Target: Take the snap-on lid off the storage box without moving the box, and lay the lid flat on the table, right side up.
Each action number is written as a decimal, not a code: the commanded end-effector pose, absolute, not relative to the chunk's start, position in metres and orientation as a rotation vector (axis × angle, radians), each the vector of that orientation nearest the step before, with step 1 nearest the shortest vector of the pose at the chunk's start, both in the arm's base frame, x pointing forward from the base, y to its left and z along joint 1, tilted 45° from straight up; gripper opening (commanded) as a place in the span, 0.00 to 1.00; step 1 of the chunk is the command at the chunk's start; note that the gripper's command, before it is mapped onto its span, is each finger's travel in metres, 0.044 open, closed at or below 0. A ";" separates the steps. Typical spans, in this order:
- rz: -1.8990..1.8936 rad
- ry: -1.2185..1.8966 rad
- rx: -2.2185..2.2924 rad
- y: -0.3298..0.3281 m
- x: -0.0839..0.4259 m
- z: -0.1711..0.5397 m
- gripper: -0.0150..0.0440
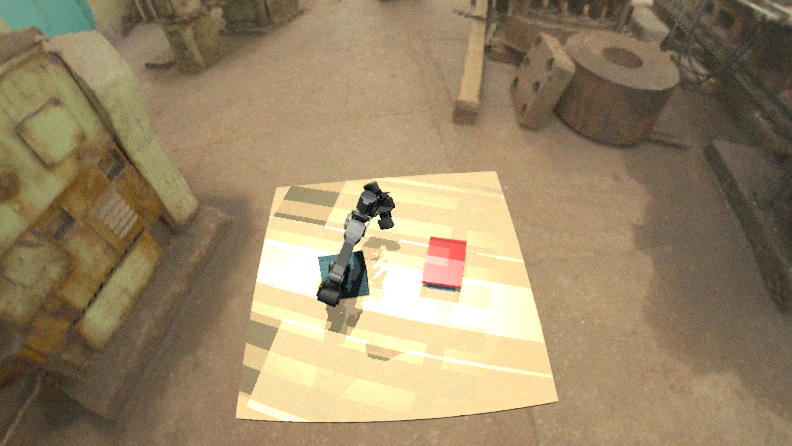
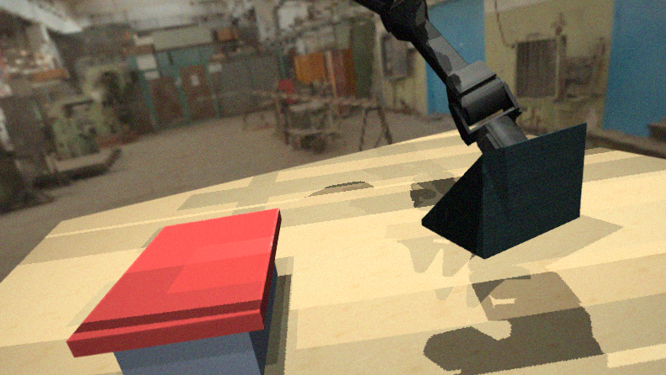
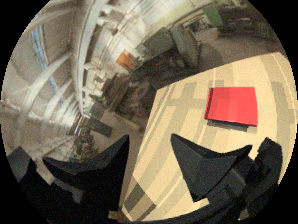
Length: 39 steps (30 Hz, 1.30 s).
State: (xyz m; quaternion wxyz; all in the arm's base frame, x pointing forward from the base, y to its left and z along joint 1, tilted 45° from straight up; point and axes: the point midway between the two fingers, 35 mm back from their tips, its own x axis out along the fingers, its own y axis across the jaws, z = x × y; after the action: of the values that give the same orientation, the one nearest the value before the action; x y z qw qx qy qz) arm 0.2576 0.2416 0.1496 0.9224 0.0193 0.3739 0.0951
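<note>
Red lid (image 1: 445,262) (image 2: 195,265) (image 3: 232,106) still atop blue box (image 1: 442,287) (image 2: 195,356)

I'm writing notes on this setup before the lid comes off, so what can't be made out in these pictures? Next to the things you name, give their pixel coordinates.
- Inside of the box (image 1: 442,288) (image 2: 186,356): hidden by the red lid (image 1: 445,260) (image 2: 200,265) (image 3: 233,106) in the top and exterior views.
- Foot of the box: cut off by the exterior view's bottom edge.
- Claw (image 3: 150,137): out of frame in the exterior view.
- Background machinery: blurred in the exterior view.
</note>
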 end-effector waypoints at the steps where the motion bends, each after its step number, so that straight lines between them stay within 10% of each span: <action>1: -0.261 0.640 0.335 0.187 0.296 0.111 0.65; 18: -0.867 -0.092 0.892 0.063 0.320 0.069 0.65; 39: -0.874 -0.091 0.896 0.049 0.322 0.050 0.65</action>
State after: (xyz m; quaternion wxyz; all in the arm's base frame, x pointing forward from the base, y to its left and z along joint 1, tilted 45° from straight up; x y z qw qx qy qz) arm 0.3234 0.0628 0.0670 0.8084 0.4281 -0.0460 -0.4015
